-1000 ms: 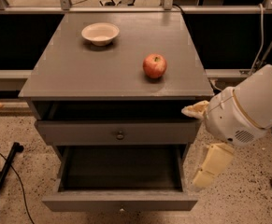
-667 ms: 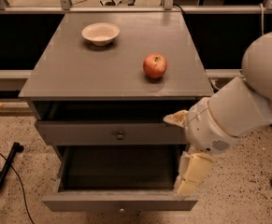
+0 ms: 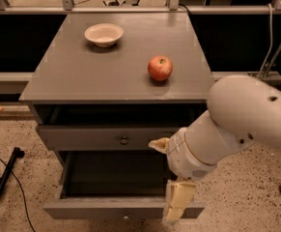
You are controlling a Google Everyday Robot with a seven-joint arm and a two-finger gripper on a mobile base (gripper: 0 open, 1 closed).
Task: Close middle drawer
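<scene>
Grey wood is showing wide open: the middle drawer is standing pulled far out of the cabinet, its dark, deep box exposed just left of the tool and its flat front lying below and to the left of it, with the small round knob at the bottom edge of view. So the closing is not yet begun as far as the drawer's position is telling; the whole push inward is left to do.

The tool is hanging at the drawer's right end, carried by the white arm coming in from the right. Its pale fingers are spread wide and pinching nothing: one is pointing left toward the uppermost drawer, the other is reaching down across the right end of the middle drawer's front. Whether that lower finger is touching the front, I cannot tell.

Above the tool, the worktop is carrying a red apple and, farther up and left, a pale bowl. Judging from this, the tool is lining up to press the front back toward the cabinet.
</scene>
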